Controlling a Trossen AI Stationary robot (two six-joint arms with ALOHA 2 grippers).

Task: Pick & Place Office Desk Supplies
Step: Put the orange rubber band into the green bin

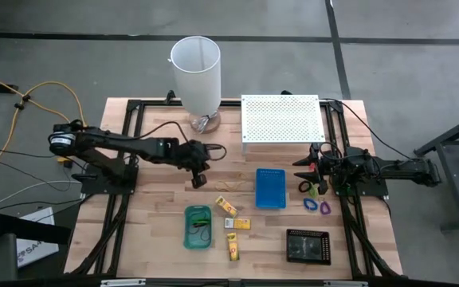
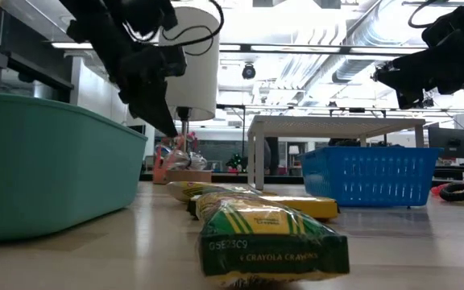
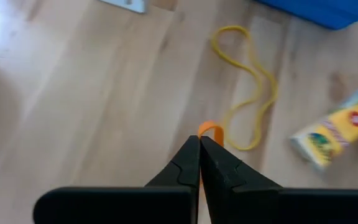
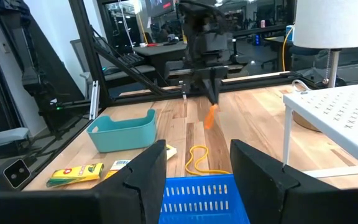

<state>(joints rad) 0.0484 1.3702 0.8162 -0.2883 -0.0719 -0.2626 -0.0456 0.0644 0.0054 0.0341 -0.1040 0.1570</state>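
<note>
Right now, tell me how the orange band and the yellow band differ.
The orange band hangs in the air, pinched in the shut left claw; the yellow band lies flat on the table, untouched. The orange band droops as a short narrow loop; the yellow band sprawls in a longer, twisted loop. The orange band shows only partly past the claw in the left wrist view; the yellow band shows whole there. Both are thin rubber loops.
</note>
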